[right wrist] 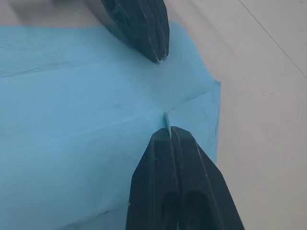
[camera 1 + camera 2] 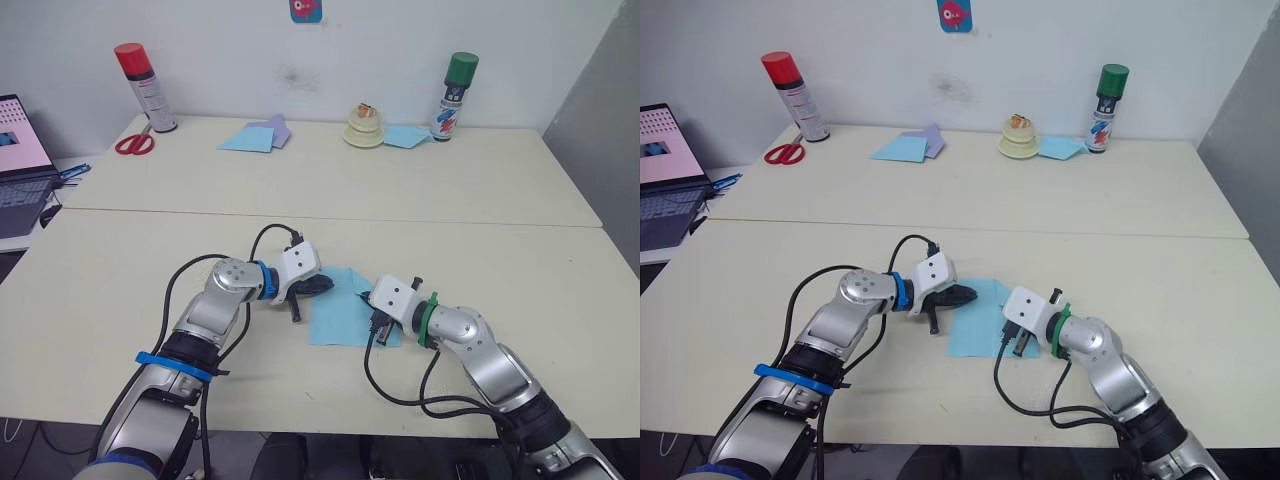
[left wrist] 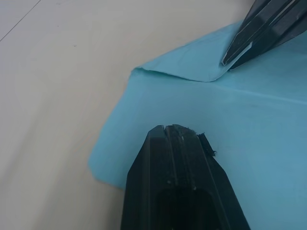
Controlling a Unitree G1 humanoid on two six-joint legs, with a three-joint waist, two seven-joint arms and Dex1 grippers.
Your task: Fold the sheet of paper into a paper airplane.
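From the head views we note the thin light-blue creased sheet of paper (image 2: 345, 315) flat on the cream table (image 2: 480, 190), between both grippers near the front edge. Left wrist view: left gripper (image 3: 180, 130) fingers together, tip on the sheet, holding nothing. Right wrist view: right gripper (image 1: 169, 130) pinched tight on a folded corner's edge.
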